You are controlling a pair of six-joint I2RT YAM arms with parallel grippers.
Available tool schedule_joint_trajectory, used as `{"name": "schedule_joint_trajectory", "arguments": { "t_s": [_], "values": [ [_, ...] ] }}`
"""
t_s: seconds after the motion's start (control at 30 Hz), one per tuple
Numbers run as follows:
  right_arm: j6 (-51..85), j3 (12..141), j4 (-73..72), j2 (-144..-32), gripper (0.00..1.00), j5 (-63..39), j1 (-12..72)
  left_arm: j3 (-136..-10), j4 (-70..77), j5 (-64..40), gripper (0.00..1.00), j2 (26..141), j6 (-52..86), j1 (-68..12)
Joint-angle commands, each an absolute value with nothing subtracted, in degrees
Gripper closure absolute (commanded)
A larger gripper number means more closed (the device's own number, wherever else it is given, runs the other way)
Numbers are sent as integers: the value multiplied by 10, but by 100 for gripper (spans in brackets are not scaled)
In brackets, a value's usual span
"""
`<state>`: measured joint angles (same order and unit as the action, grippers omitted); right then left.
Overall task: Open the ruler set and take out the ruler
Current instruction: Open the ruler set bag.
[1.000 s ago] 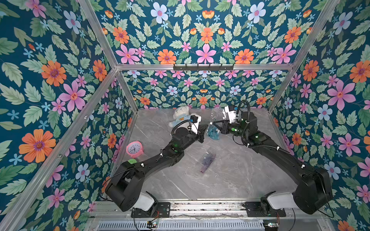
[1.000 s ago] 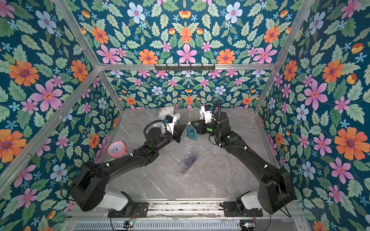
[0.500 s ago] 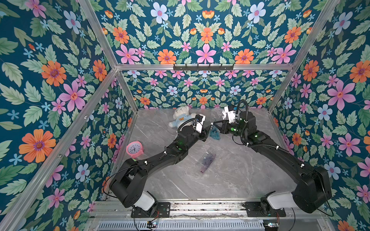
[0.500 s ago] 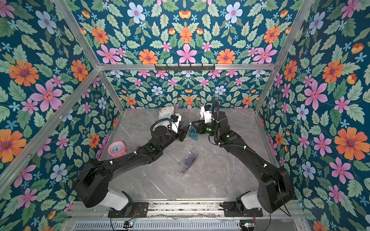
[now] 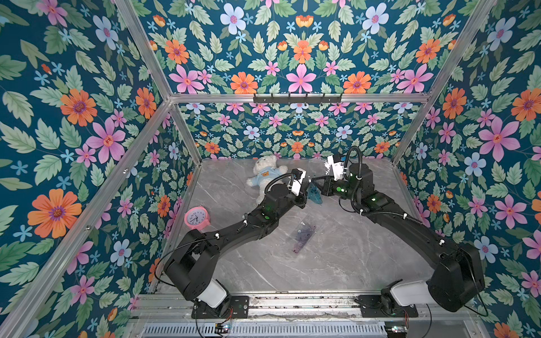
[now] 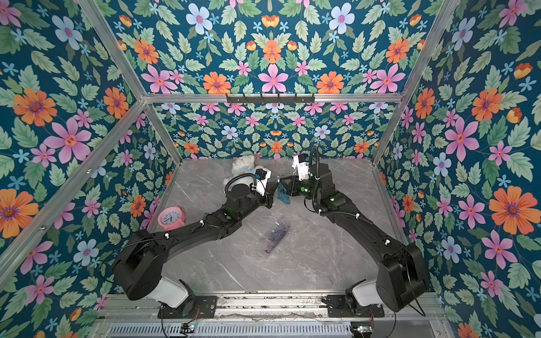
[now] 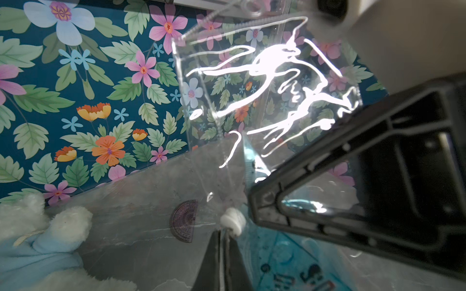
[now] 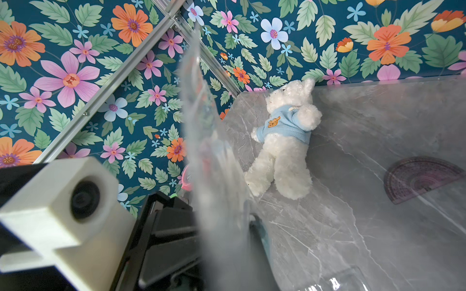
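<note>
Ruler set (image 7: 264,83), clear pouch, held up off tabletop (image 5: 322,263); left pincer (image 7: 223,236) and right pincer (image 5: 316,185) both clamped on it. Blue ruler (image 7: 290,267) print blurred.

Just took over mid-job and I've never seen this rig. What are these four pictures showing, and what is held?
Two black robot arms work over a grey table inside flower-papered walls. The two wide pictures look down from above and are nearly identical. The two close ones come from a camera on each arm's wrist. The left hand and right hand are both shut on a clear pouch, held up between them, with a blue set square inside. On the table lie a teddy bear, a pink clock, purple ruler pieces and a purple protractor.
</note>
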<state>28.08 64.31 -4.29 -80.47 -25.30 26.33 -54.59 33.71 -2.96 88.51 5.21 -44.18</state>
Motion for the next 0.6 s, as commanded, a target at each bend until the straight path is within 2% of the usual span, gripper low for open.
{"name": "schedule_joint_trajectory", "arguments": {
  "t_s": [0.0,0.57],
  "values": [
    [286,645,-59,-805,100,-320,271,-548,342,-18,100,883,48,-441],
    [284,629,-44,-801,100,-316,272,-486,420,-32,100,836,100,-417]
  ]
}}
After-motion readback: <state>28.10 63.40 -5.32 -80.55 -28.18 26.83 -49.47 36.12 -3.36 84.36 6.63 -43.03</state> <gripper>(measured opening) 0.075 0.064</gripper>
